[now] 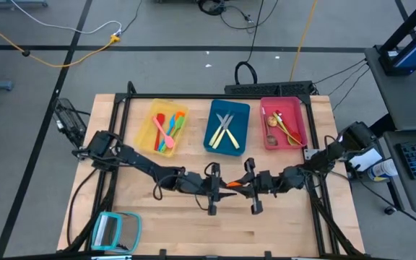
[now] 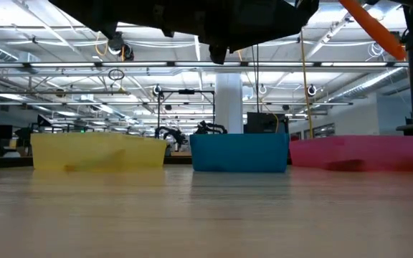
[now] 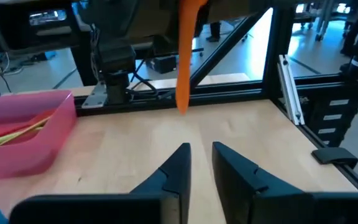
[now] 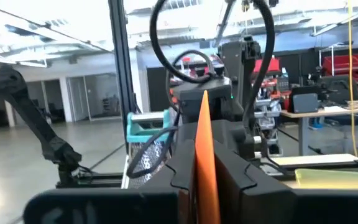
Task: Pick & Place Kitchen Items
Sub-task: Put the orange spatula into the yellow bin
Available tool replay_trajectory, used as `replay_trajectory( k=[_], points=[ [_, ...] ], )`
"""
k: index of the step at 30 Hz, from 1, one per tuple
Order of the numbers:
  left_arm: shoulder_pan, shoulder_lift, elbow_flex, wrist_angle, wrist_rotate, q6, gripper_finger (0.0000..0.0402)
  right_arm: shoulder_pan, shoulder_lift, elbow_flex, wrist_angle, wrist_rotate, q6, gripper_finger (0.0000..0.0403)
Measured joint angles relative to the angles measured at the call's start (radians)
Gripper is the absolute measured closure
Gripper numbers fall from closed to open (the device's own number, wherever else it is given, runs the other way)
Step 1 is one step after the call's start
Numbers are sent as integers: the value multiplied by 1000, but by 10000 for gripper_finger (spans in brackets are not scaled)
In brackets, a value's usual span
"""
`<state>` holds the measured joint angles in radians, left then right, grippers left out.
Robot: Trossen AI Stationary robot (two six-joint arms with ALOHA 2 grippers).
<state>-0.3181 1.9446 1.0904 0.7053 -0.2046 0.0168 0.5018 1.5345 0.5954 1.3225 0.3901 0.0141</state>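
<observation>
An orange plastic utensil (image 1: 231, 185) hangs in the air over the table's middle, between my two grippers. My right gripper (image 1: 250, 186) is shut on it. My left gripper (image 1: 215, 189) faces it from the left, open with a narrow gap (image 3: 201, 152) and touching nothing. In the left wrist view the orange utensil (image 3: 184, 56) comes down from the top edge, ahead of those fingers. Other utensils lie in the trays: red, orange, green and pink ones (image 1: 168, 128) in the yellow tray, pale ones (image 1: 226, 130) in the blue, a metal spoon and yellow ones (image 1: 280, 126) in the pink. My right gripper pinches the orange utensil (image 4: 202, 134) between its two fingers (image 4: 232, 171). The fingers lie along it, and its free end sticks out past their tips. It is lifted clear of the table and slanted (image 2: 375, 29).
The yellow tray (image 1: 147, 133), blue tray (image 1: 211, 137) and pink tray (image 1: 300, 115) stand in a row along the far side. A teal-framed flat object (image 1: 115, 231) lies at the near left corner. A black frame rail (image 1: 316, 195) runs by the right arm.
</observation>
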Motion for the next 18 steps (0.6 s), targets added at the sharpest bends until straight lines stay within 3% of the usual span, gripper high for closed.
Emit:
replay_trajectory(
  k=[11,18],
  points=[
    [5,0,0,57,-10,55,192,-5,1,67,-76,-30,-42,381],
    [5,-1,0,245,8,97,170,-5,0,110,-19,-140,-116,382]
  ],
)
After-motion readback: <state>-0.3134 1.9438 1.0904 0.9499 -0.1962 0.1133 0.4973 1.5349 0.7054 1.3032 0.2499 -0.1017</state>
